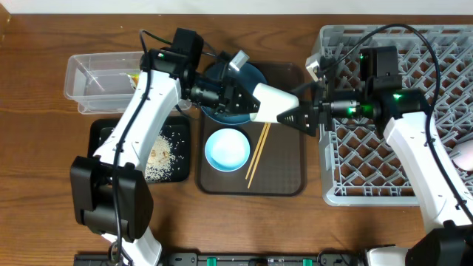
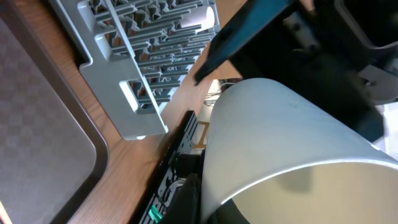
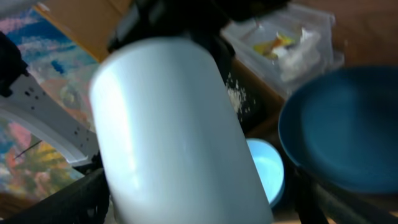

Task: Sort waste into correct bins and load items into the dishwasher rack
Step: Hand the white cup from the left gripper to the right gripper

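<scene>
A white cup (image 1: 272,103) hangs on its side above the brown serving tray (image 1: 284,166). My left gripper (image 1: 244,94) is shut on the cup's wall at the rim, one black finger (image 2: 189,199) pressed against the outside of the cup (image 2: 280,137). My right gripper (image 1: 304,114) stands open around the cup's other end; the cup (image 3: 174,124) fills the space between its fingers, with a gap on one side. Below lie the dark blue plate (image 1: 255,74), the light blue bowl (image 1: 227,150) and the chopsticks (image 1: 257,151). The grey dishwasher rack (image 1: 443,74) is at the right.
A clear tub (image 1: 92,74) at the back left holds a yellow-green wrapper (image 3: 277,43) and a white tissue (image 3: 293,55). In front of it a black tray (image 1: 103,137) holds rice (image 1: 162,151). A pale pink cup (image 1: 465,157) lies in the rack at the right edge.
</scene>
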You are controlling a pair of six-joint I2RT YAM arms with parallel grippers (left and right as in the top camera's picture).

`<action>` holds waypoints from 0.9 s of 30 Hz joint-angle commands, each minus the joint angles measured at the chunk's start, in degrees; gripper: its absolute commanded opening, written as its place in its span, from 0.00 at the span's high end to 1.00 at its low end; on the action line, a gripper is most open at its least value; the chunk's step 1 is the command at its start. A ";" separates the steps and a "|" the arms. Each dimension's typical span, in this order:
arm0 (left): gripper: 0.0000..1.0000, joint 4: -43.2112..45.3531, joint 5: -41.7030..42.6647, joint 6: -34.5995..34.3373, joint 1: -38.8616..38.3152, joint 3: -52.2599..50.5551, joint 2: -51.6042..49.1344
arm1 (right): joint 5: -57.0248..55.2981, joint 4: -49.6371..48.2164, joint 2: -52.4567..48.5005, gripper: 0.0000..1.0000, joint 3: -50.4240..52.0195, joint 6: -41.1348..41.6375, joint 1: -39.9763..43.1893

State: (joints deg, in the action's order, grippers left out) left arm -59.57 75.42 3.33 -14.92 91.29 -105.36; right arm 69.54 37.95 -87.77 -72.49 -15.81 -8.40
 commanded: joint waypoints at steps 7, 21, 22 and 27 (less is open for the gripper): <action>0.94 0.74 6.10 -1.55 -0.48 -0.15 -0.17 | 5.73 -7.52 -0.09 0.14 0.13 3.93 -3.74; 0.94 3.54 13.90 -2.16 -0.22 -0.15 -0.20 | 5.75 -7.58 -0.09 0.17 0.13 3.37 -3.08; 0.94 3.52 13.55 -2.14 -0.22 -0.15 -0.20 | 5.77 -7.56 -0.09 0.18 0.13 3.37 -2.60; 0.94 3.50 13.49 -2.14 -0.22 -0.15 -0.20 | 10.29 -8.07 -0.09 0.19 0.13 3.32 -0.15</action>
State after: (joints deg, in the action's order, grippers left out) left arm -56.07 86.87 1.21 -15.16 91.29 -105.36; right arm 76.53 30.35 -87.77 -72.47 -12.53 -10.74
